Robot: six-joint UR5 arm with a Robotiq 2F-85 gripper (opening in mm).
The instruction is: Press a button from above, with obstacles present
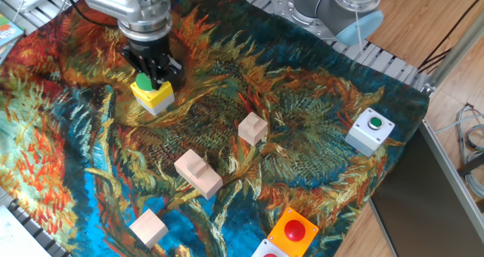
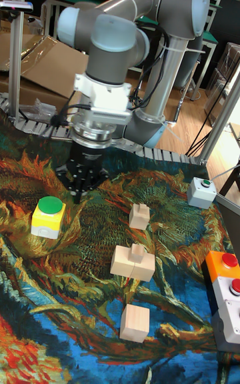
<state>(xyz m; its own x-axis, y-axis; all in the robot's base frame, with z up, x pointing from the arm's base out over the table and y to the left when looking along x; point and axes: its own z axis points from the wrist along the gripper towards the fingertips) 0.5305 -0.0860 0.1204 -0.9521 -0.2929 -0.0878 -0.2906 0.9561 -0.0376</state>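
Observation:
The button (image 1: 146,84) is a green cap on a yellow box with a grey base, standing at the far left of the painted cloth; it also shows in the tall view as button (image 2: 49,207). My gripper (image 1: 158,78) points down, its dark fingers drawn together to a single tip, shut on nothing. In the tall view the gripper (image 2: 79,197) hangs just right of the cap and slightly above it, apart from it. The obstacles are three pale wooden blocks: a small one (image 1: 252,128), a larger ridged one (image 1: 198,173) and a third one (image 1: 148,227).
A grey-white box with a green button (image 1: 370,131) stands at the right edge of the cloth. An orange box with a red button (image 1: 293,233) and a white box beside it (image 1: 268,251) sit at the front right. The arm's base (image 1: 333,7) is at the back.

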